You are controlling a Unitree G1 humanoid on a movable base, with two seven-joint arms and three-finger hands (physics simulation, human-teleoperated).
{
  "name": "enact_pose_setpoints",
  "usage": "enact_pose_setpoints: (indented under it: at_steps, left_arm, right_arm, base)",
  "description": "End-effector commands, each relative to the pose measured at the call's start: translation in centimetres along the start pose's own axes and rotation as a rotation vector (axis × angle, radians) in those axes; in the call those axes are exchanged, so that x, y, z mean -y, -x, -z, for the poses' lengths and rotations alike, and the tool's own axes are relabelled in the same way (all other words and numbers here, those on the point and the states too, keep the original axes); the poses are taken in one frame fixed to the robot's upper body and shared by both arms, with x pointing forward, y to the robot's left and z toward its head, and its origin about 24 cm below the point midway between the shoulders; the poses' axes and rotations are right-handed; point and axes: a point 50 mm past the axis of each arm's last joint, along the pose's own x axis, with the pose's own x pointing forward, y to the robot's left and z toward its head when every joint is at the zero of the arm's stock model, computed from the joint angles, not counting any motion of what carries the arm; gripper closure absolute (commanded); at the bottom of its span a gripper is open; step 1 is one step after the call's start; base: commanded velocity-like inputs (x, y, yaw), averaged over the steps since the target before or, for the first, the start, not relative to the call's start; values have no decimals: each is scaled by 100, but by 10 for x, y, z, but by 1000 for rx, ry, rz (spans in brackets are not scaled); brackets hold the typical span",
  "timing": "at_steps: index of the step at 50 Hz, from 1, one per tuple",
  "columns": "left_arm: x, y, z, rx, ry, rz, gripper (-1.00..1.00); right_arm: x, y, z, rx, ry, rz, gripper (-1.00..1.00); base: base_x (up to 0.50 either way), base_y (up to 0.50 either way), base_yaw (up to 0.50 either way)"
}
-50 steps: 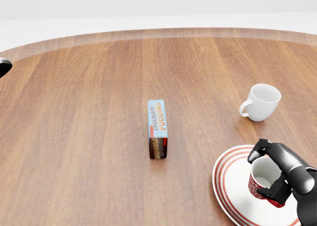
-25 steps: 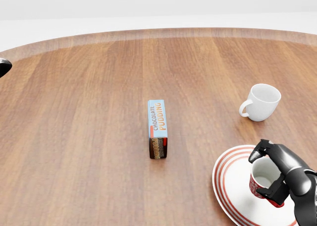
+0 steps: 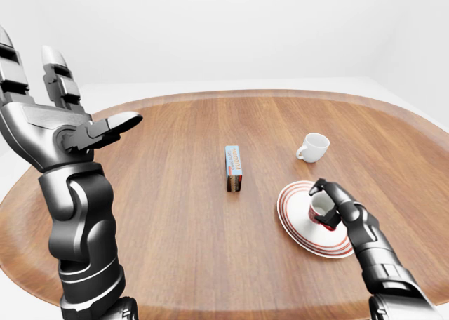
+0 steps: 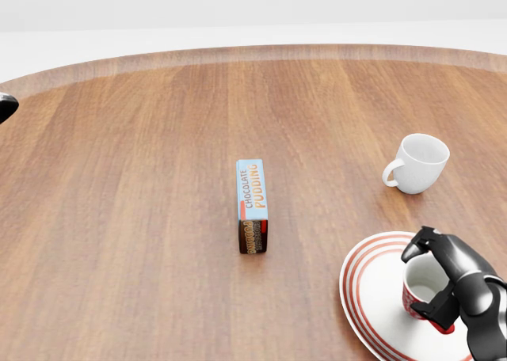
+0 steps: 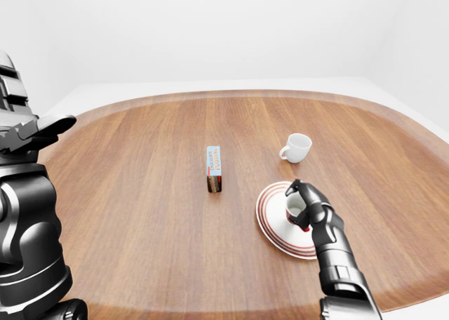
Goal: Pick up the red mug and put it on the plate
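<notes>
Standing upright on plate (image 4: 366,294), red mug (image 4: 421,288), mouth up

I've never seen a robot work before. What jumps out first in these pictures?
The big grey left hand, raised with fingers spread at the left of the left-eye view. At lower right, the right hand is wrapped around a red mug on a red-striped plate. A pudding box stands mid-table, with a white cup to its right.

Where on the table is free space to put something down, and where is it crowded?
Free: the wood left of the pudding box, and between it and the white mug. Crowded: the plate, where the right hand surrounds the red mug.
</notes>
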Motion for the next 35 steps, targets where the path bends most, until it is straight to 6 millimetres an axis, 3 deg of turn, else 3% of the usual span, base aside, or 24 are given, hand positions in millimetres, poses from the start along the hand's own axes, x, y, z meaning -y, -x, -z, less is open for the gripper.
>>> enact_pose_setpoints:
  at_steps: [1, 12, 13, 14, 15, 16, 35]
  left_arm:
    - [-1, 0, 0, -1, -2, -1, -95]
    - [-1, 0, 1, -3, -5, -1, -95]
    - [-1, 0, 1, -4, -6, -1, -95]
    - [-1, 0, 1, -4, -6, -1, -95]
    - [-1, 0, 1, -5, -8, -2, -95]
    - [-1, 0, 2, -6, -9, -3, -95]
    - [-3, -2, 9, -29, -38, -5, -95]
  right_arm:
    - [-1, -1, 4, -24, 33, 12, 100]
    - [-2, 0, 6, -29, 50, 12, 100]
    - [-2, 0, 6, -29, 55, 13, 89]
    - [-3, 1, 6, -27, 56, 13, 30]
    - [-3, 2, 5, -18, 53, 11, -85]
    - [-4, 2, 5, -16, 55, 7, -100]
    - [-2, 13, 0, 32, 73, -8, -100]
  base:
    - [0, 0, 0]
    - [0, 0, 0]
    - [0, 0, 0]
    - [0, 0, 0]
    - [0, 0, 0]
    - [0, 0, 0]
    - [0, 0, 0]
